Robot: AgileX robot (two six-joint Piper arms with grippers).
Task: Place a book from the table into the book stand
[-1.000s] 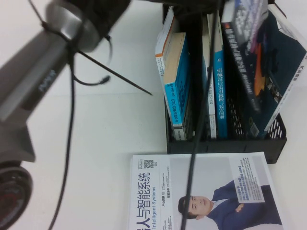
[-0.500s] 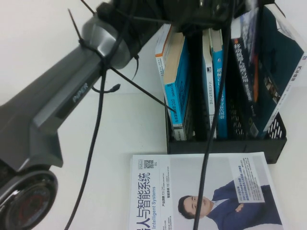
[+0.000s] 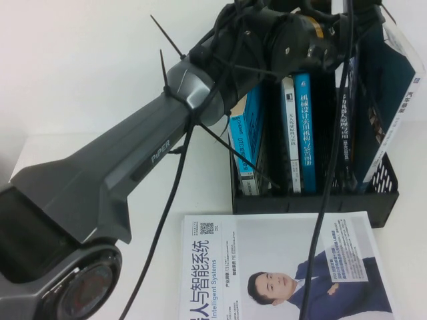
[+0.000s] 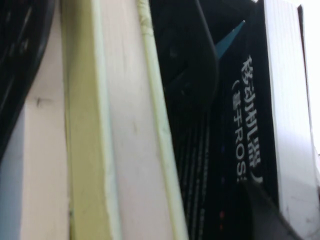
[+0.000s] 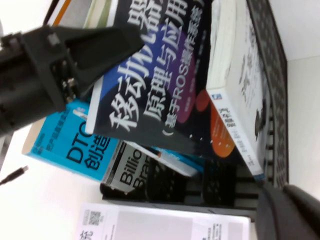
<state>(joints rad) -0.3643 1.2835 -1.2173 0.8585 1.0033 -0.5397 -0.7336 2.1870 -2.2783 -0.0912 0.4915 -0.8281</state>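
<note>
**High view: dark book going into the rack**

Leaning in the book stand [image 3: 380, 200], the book [image 5: 165, 95] is showing a navy-black cover, white title, orange and purple blobs. Left gripper [image 5: 75, 50] is holding it by the upper edge; right gripper [image 5: 292, 212] is hovering nearby, fingers unreadable. White-covered book is lying flat on the white surface in front of the stand.

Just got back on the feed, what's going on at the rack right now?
The left arm reaches across to the top of the book stand, with the left gripper at the upper edge of the book, the dark one with the white title. That book sits tilted in a right-hand slot, leaning on a white-paged book, not yet upright. The right gripper hangs nearby, beside the stand. A white-covered book lies flat on the table in front of the stand.
</note>
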